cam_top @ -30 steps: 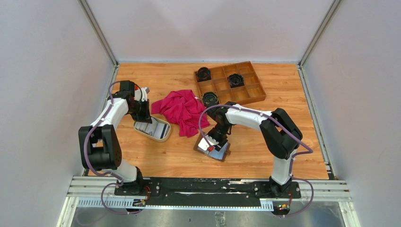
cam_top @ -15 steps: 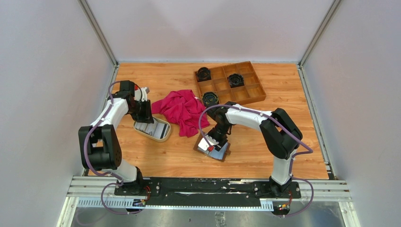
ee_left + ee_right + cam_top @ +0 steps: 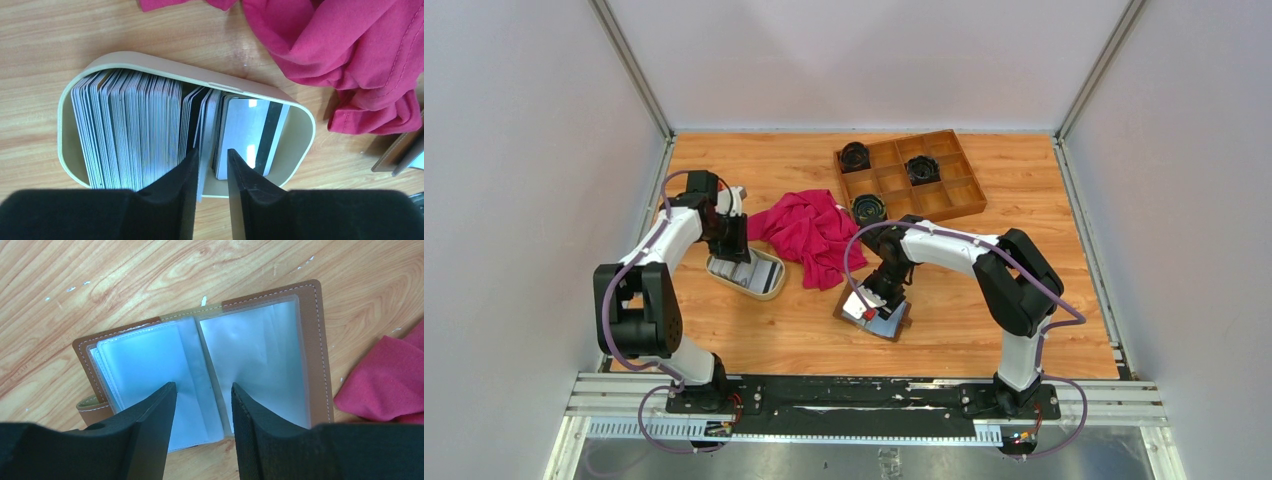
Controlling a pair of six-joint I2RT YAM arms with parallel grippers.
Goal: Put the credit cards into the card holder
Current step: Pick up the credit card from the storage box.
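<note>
The credit cards (image 3: 130, 130) stand on edge, packed in a cream oval dish (image 3: 300, 150) left of centre (image 3: 769, 285). My left gripper (image 3: 212, 157) hangs over the dish, open. One grey card (image 3: 206, 145) leans against the inner face of its left finger, with a gap to the right finger. Flat against the dish's right end lies a card with a dark stripe (image 3: 252, 130). The card holder (image 3: 315, 340) lies open on the table (image 3: 879, 318), clear pockets up. My right gripper (image 3: 204, 390) is open, its fingertips down on the pockets either side of the fold.
A crumpled red cloth (image 3: 809, 232) lies between the dish and the card holder, close to both. A brown wooden compartment tray (image 3: 964, 195) at the back right holds black round objects (image 3: 855, 156). Walls enclose the table on three sides.
My left gripper went from shut to open over the cards, and its wrist shifted slightly right. The right arm and card holder have not moved.
</note>
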